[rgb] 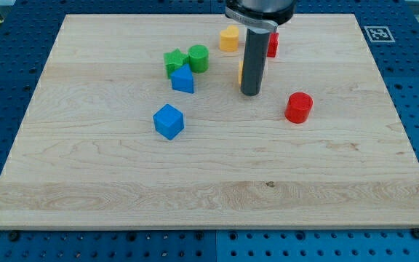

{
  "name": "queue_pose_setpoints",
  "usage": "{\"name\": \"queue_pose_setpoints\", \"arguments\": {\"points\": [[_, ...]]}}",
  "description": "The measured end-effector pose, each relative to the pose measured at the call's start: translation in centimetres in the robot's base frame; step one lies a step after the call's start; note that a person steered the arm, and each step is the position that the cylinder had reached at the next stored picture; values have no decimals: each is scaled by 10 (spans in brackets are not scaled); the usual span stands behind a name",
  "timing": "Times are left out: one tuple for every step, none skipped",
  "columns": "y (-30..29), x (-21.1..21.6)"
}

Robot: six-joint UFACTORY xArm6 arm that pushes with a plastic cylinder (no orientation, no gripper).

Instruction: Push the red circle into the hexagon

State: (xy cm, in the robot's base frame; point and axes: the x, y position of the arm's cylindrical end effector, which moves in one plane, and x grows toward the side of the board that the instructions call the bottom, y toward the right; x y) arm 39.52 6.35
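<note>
Right of my tip and a little nearer lies the red circle, apart from it. Far behind the rod sits the yellow hexagon. My tip is a bare rod end, touching no block

Wooden board with coloured blocks

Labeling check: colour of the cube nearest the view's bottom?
Blue; the cube shows clearly in the camera view.
</note>
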Motion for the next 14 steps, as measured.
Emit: {"name": "queue_pose_setpoints", "arguments": {"points": [[3,-17],[3,-47],[3,-63],[7,-25],[13,37],[60,91],[127,103],[132,103],[108,102],[99,96],[98,79],[85,63],[74,45],[70,38]]}}
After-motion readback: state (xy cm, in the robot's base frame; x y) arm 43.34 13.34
